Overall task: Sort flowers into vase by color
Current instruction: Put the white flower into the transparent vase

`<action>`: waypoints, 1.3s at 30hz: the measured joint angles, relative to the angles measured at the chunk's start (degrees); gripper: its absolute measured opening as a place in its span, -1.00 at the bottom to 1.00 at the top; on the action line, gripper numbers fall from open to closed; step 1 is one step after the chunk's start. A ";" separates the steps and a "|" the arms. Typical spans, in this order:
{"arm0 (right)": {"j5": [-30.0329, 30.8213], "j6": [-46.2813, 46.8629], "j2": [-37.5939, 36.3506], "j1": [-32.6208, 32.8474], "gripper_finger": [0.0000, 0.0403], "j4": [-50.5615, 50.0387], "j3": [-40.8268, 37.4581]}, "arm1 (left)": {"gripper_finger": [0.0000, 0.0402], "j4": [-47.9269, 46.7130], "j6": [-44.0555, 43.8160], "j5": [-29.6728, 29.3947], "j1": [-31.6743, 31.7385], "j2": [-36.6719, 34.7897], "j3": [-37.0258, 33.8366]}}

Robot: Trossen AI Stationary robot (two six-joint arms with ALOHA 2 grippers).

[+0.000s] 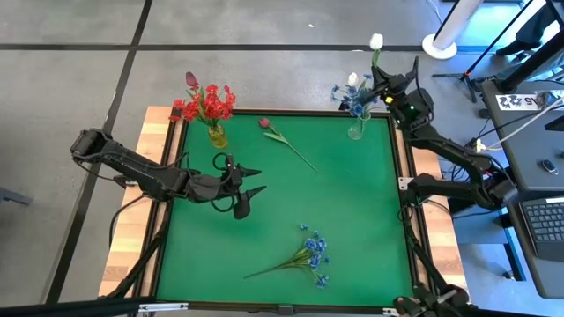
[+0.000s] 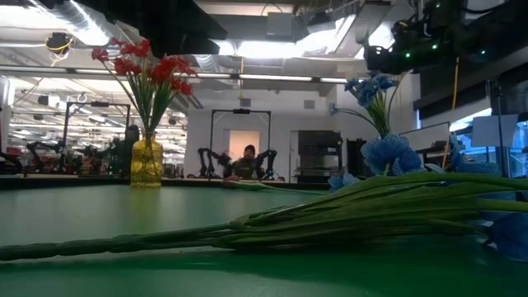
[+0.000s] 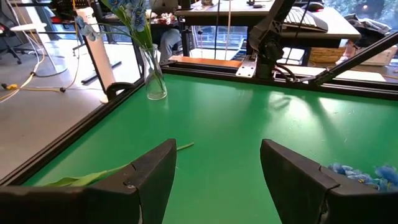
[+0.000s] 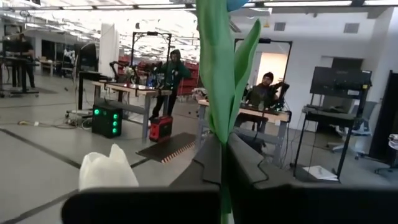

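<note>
Right hand (image 1: 381, 72) was clamped on a white tulip (image 1: 376, 40) stem, held above the clear vase (image 1: 356, 129) at 1 o'clock. Risk: stem snagging the blue blossoms, missing the neck. Left hand (image 1: 253, 188) hung released mid-surface; blue cluster (image 1: 313, 254) lay at 6 o'clock.

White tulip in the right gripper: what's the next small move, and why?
Probably lower the right gripper straight down so the stem slides into the clear vase. It is shut on the white tulip, held above the vase in the far right corner, where blue flowers and another white tulip already stand. The left gripper waits open mid-table.
</note>
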 joint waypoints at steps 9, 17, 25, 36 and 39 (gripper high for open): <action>0.48 -0.35 -5.62 0.00 -0.99 -6.46 0.00 | 0.14 0.00 0.43 -1.02 0.02 0.00 0.00; -0.27 -0.35 -4.79 0.00 -0.99 -7.41 -0.04 | 0.14 0.04 0.45 -1.31 0.02 0.00 0.00; 0.02 -0.55 -4.79 0.00 -0.99 -4.18 -0.07 | 0.14 0.07 0.59 -1.46 1.08 0.00 0.00; 0.04 -2.10 -0.61 0.00 -0.99 -5.43 -0.07 | 0.14 0.09 0.54 -1.46 1.51 0.00 0.00; 0.09 -2.10 1.17 0.00 -0.99 -4.06 -0.07 | 0.14 0.09 0.54 -1.46 1.51 0.00 0.00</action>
